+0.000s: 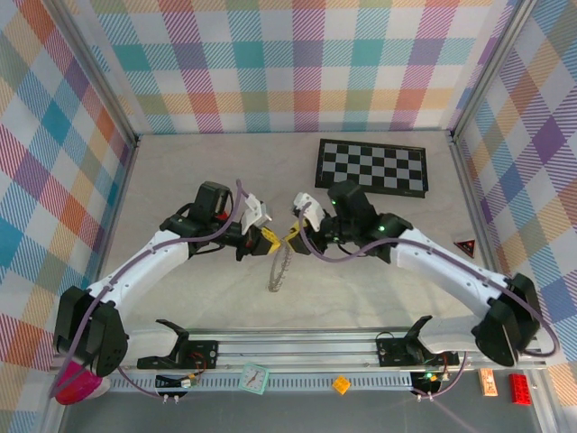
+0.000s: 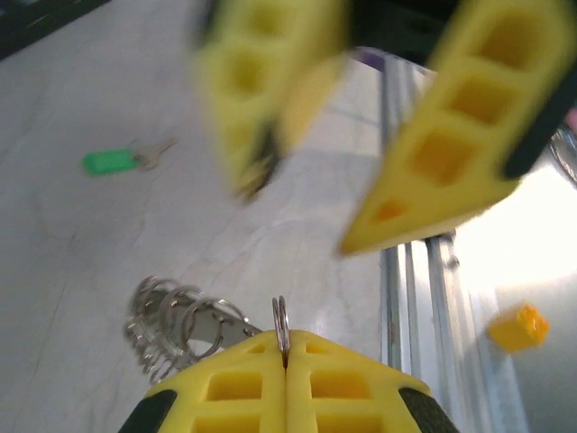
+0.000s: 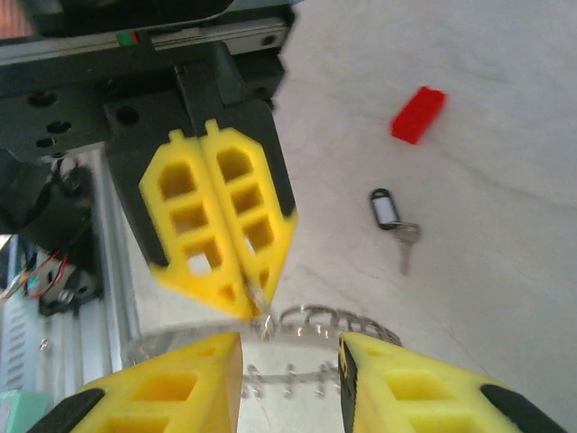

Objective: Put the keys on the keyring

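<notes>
keyring: left gripper is pinching it, jaws pressed together.
right gripper: jaws spread, hovering.
black key: lying at two o'clock; gripping its head is seeming safest.

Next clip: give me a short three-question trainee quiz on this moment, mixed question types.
1. True or false: the green key lies loose on the table, off the keyring.
2. The left gripper is: A) shut on the keyring B) open above it C) shut on nothing.
3. Fill in: the black key lies near a red ___.
Key: 1 true; 2 A; 3 block.
</notes>
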